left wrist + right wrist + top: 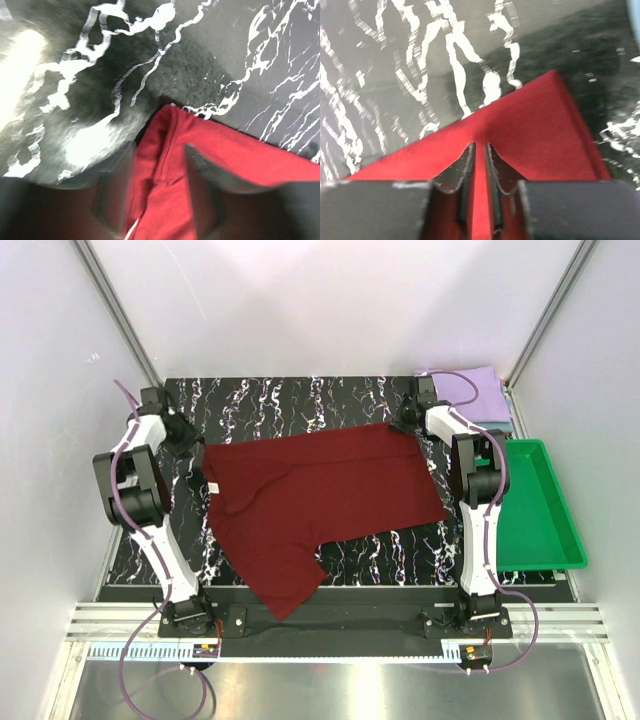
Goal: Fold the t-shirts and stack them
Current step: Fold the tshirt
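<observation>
You are working the left gripper (pixel 159 195) at the far left corner of the maroon t-shirt (pixel 320 500). Its fingers are standing apart, straddling the cloth edge there, and they are not gripping anything. Near that corner the small white neck label (pixel 212 488) is showing, so the collar end is lying to your left.

The shirt is lying mostly flat across the middle of the marbled table (pixel 300 398), with one part trailing toward the near edge. Its far side is already folded over in a long strip.

Moving right, your right gripper (pixel 479 170) is sitting at the far right corner of the same shirt. Its fingers are drawn almost together with a thin strip of maroon between them, but it is not clamped on that corner.

Further right, the lavender t-shirt (pixel 468 388) is resting folded on the grey-blue t-shirt (pixel 497 426), just behind the green tray (pixel 540 510). Judging from that, two shirts are looking finished and stacked. You are only starting on the third, with its first fold made and the other folds and the stacking remaining.
</observation>
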`<move>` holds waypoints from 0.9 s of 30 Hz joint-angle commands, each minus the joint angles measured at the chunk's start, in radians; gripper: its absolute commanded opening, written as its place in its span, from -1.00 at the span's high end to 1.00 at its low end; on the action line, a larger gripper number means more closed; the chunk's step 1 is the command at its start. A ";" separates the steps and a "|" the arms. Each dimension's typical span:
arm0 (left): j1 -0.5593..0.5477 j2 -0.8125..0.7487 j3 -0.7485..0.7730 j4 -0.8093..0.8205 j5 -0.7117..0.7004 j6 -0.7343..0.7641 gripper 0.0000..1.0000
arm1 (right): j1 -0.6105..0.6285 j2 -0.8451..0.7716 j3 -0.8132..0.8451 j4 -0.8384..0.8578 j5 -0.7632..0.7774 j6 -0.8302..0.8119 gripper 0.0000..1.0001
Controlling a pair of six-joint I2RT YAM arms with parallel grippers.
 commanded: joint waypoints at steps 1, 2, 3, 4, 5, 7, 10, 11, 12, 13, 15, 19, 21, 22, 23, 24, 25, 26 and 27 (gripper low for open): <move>-0.005 -0.178 0.052 -0.097 -0.143 0.029 -0.08 | 0.032 -0.130 0.028 0.000 -0.096 -0.060 0.59; -0.019 -0.216 0.011 -0.107 -0.204 0.049 -0.08 | 0.040 -0.148 0.024 -0.007 -0.101 -0.080 0.56; -0.036 -0.283 -0.018 -0.108 -0.232 0.087 -0.08 | 0.048 -0.191 0.004 -0.010 -0.101 -0.091 0.52; -0.082 -0.320 -0.049 -0.104 -0.245 0.113 -0.08 | 0.063 -0.214 -0.012 -0.016 -0.104 -0.097 0.51; -0.112 -0.354 -0.078 -0.085 -0.260 0.142 -0.08 | 0.069 -0.237 -0.028 -0.020 -0.108 -0.102 0.49; -0.221 -0.450 -0.176 -0.058 -0.275 0.237 -0.08 | 0.081 -0.317 -0.105 -0.017 -0.108 -0.102 0.49; -0.386 -0.575 -0.333 0.083 -0.272 0.377 -0.11 | 0.082 -0.435 -0.229 -0.008 -0.127 -0.074 0.48; -0.427 -0.603 -0.371 0.115 -0.272 0.409 -0.12 | 0.082 -0.466 -0.260 -0.004 -0.136 -0.063 0.48; -0.461 -0.621 -0.421 0.137 -0.266 0.465 -0.14 | 0.083 -0.533 -0.327 0.002 -0.145 -0.056 0.47; -0.513 -0.632 -0.440 0.168 -0.254 0.487 -0.14 | 0.083 -0.567 -0.360 0.013 -0.156 -0.051 0.46; -0.551 -0.635 -0.465 0.186 -0.252 0.539 -0.15 | 0.082 -0.668 -0.442 0.012 -0.153 -0.039 0.46; -0.562 -0.551 -0.463 0.196 -0.213 0.586 -0.15 | 0.082 -0.812 -0.545 0.019 -0.144 -0.033 0.43; -0.574 -0.465 -0.434 0.191 -0.215 0.606 -0.15 | 0.082 -0.866 -0.588 0.026 -0.142 -0.017 0.43; -0.593 -0.430 -0.402 0.185 -0.228 0.612 -0.15 | 0.083 -0.880 -0.602 0.022 -0.133 0.007 0.43; -0.602 -0.386 -0.382 0.176 -0.235 0.618 -0.15 | 0.082 -0.892 -0.616 0.026 -0.133 0.019 0.43; -0.617 -0.317 -0.359 0.168 -0.242 0.624 -0.13 | 0.082 -0.915 -0.651 0.044 -0.134 0.030 0.43; -0.625 -0.286 -0.345 0.163 -0.228 0.632 -0.12 | 0.082 -0.926 -0.670 0.058 -0.139 0.053 0.42; -0.634 -0.267 -0.338 0.168 -0.219 0.641 -0.11 | 0.082 -0.935 -0.687 0.073 -0.141 0.064 0.42; -0.652 -0.243 -0.339 0.176 -0.211 0.664 -0.11 | 0.082 -0.945 -0.714 0.097 -0.142 0.069 0.42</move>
